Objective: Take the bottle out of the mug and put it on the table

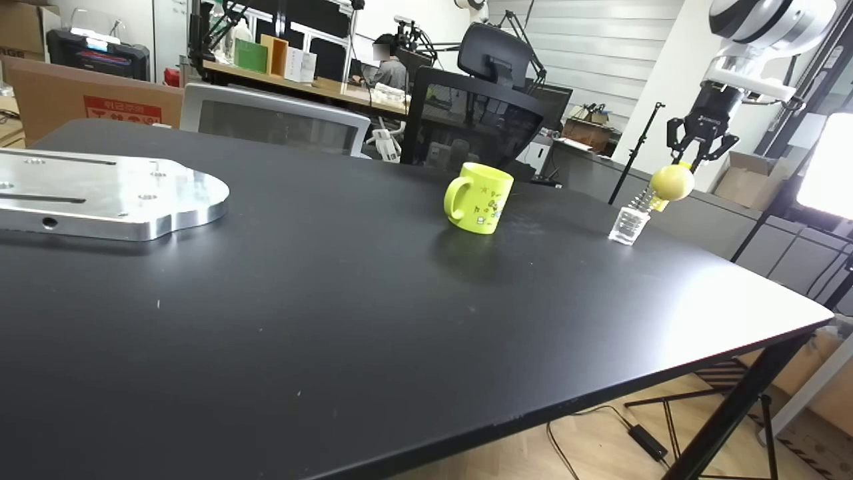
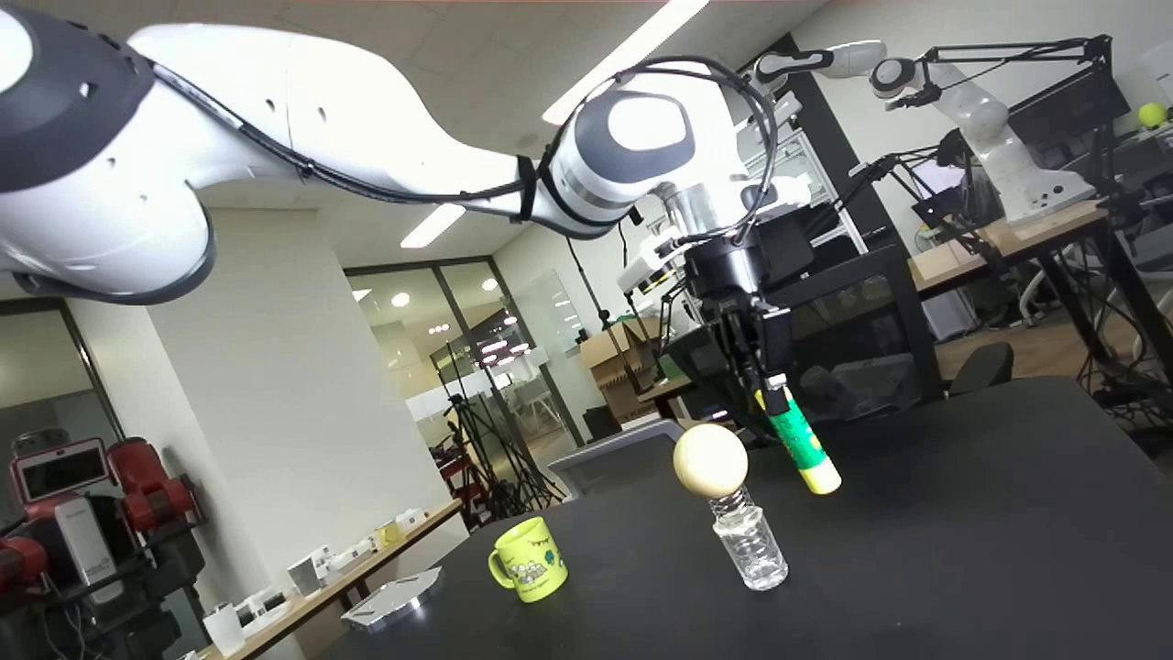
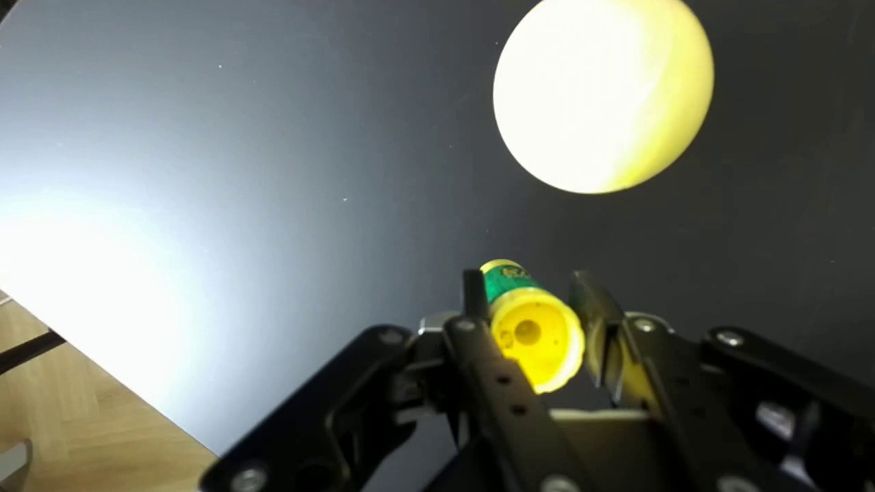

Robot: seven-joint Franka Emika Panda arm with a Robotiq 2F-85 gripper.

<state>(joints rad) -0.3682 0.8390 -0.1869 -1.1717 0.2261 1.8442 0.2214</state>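
Bottle point(image 2: 803, 442) hung above tabletop point(image 1: 346, 300), well apart from mug point(image 1: 478, 200); end effector point(image 3: 530, 294) part-closed, gripping upper end. Seemed light, stiff to my eye, perhaps slippery; pinch round labelled middle looked safer than rim.

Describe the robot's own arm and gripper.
The Franka Panda arm is glossy white and rounded, with dark grey joint sections and silvery metal collars. Black cables run strapped along it and loop near its end. The Robotiq gripper is black, with two jointed fingers, silvery screws and pale lettering too small to read.
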